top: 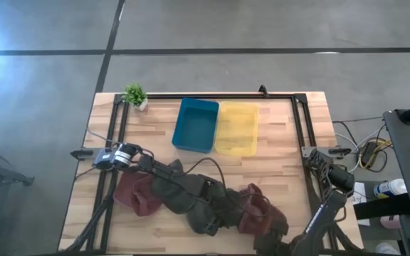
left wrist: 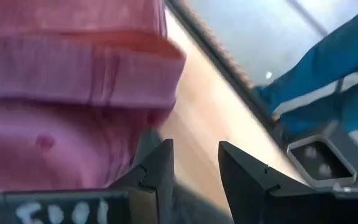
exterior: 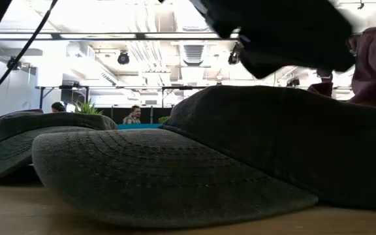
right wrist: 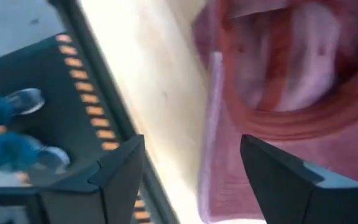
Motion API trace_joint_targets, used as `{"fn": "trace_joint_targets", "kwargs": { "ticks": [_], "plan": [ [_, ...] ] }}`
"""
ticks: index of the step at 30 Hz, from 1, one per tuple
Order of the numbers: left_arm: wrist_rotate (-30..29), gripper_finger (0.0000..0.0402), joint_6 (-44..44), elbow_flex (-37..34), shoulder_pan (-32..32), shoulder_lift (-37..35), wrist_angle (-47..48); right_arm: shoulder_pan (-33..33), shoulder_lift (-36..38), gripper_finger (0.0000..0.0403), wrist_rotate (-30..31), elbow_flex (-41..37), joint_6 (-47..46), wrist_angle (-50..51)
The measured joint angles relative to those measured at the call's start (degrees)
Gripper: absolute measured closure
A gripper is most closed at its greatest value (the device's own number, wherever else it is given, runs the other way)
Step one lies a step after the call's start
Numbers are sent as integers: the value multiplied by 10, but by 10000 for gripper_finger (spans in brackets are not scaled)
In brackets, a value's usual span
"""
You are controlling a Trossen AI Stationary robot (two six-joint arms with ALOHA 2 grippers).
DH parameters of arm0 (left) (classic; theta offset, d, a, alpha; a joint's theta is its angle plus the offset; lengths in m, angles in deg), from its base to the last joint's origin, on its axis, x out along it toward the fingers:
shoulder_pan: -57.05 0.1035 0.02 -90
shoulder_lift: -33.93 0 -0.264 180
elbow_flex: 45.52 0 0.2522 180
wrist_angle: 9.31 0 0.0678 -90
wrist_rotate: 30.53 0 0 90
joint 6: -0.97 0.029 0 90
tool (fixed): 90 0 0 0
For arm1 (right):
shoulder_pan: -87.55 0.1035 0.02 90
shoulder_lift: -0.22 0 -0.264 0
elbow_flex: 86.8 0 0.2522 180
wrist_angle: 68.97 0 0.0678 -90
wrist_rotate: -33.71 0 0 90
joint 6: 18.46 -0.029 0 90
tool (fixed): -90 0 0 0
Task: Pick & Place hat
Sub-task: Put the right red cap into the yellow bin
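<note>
Hats lie low in the high view: a maroon hat [top: 135,195] lower left, a dark hat [top: 191,203] centre and a second maroon hat [top: 256,213] beside the wide-open, empty right gripper [right wrist: 191,180]; the left gripper [left wrist: 196,174] stands part-open, empty.

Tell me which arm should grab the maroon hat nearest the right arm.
Right, probably. The right gripper has wide-open jaws facing the maroon hat, whose rim is close ahead. The left gripper has narrower jaws with table and a dark hat's edge between them.
</note>
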Motion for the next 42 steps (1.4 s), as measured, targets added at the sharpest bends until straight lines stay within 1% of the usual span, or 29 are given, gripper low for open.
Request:
{"fn": "trace_joint_targets", "kwargs": {
  "ticks": [2,5,11,14,16,18,20,24,25,28,31,36,39,42],
  "plan": [
    [-13,282,13,0,0,-2,22,1,-13,148,14,17,-8,28],
    [-19,282,19,-1,-1,-6,70,0,-35,149,17,22,-8,58],
    [-31,282,5,-1,-4,-21,113,-9,-68,153,16,16,-3,57],
    [-48,282,1,-1,-10,-34,130,-21,-82,167,0,5,-3,54],
    [-64,282,2,-1,-14,-44,133,-29,-82,189,-11,-1,-3,51],
    [-77,282,2,-1,-17,-51,143,-34,-80,223,-13,-9,-1,51],
    [-87,282,4,-1,-19,-59,150,-37,-80,267,-14,-11,11,51],
    [-111,282,17,-1,-19,-74,155,-40,-71,369,-14,-10,43,57],
    [-118,282,24,-1,-18,-77,156,-40,-68,380,-10,-7,55,64],
    [-147,282,40,-1,-11,-87,160,-40,-57,388,17,6,90,96],
    [-154,282,42,-1,0,-93,160,-40,-44,390,37,13,144,138],
    [-155,282,42,-2,20,-96,140,-39,-40,390,45,12,292,134],
    [-149,282,42,-25,31,-96,53,-39,-39,390,65,12,354,134],
    [-112,282,41,-54,38,-96,-35,-41,-39,390,85,15,385,145]
  ]
}}
